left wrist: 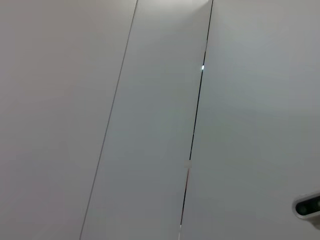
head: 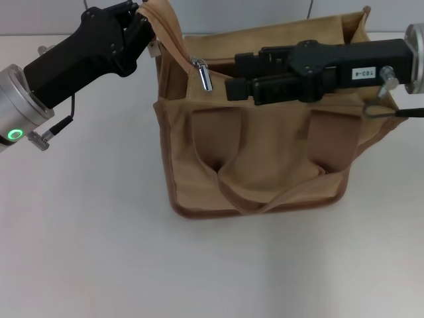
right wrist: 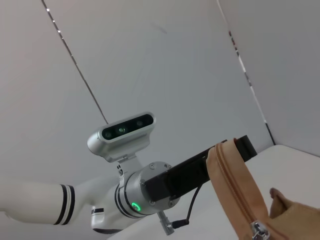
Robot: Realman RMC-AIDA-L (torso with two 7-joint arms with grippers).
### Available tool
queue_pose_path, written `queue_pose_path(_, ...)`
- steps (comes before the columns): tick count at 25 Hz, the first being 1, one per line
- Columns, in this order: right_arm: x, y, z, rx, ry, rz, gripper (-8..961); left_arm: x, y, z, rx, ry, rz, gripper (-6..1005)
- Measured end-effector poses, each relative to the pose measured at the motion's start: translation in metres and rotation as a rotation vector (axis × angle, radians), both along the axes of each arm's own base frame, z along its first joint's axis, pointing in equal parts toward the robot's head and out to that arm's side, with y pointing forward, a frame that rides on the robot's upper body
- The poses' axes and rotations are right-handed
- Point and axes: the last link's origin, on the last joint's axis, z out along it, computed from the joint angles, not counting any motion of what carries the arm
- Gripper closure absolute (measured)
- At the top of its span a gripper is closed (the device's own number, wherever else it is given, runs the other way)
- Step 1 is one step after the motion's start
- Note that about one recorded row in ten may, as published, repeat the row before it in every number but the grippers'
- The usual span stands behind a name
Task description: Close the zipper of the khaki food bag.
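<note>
The khaki food bag (head: 265,156) stands upright in the middle of the white table in the head view. Its zipper runs along the top, and the silver slider with its pull tab (head: 202,71) hangs near the bag's left end. My left gripper (head: 144,20) is shut on the raised fabric end of the zipper tape (right wrist: 235,185) at the bag's top left corner. My right gripper (head: 230,74) reaches in from the right over the bag's top. Its fingers are wide apart and stop just right of the slider, touching nothing. The right wrist view shows the slider (right wrist: 257,230) at the bottom.
The bag's strap handle (head: 265,199) droops down its front face. White table (head: 86,238) lies on the left and in front of the bag. A grey panelled wall (left wrist: 150,125) stands behind. The left wrist's camera housing (right wrist: 122,131) shows in the right wrist view.
</note>
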Motion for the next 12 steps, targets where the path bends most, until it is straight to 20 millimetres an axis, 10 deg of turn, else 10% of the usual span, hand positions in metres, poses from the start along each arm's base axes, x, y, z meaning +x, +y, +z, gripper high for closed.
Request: queue_pose_path(12, -0.0035, -0.0052, -0.0001, -0.076, 0.012, -0.053, 140, 0.0021, 0.0010, 0.0001, -0.001, -0.001, -0.007, 972)
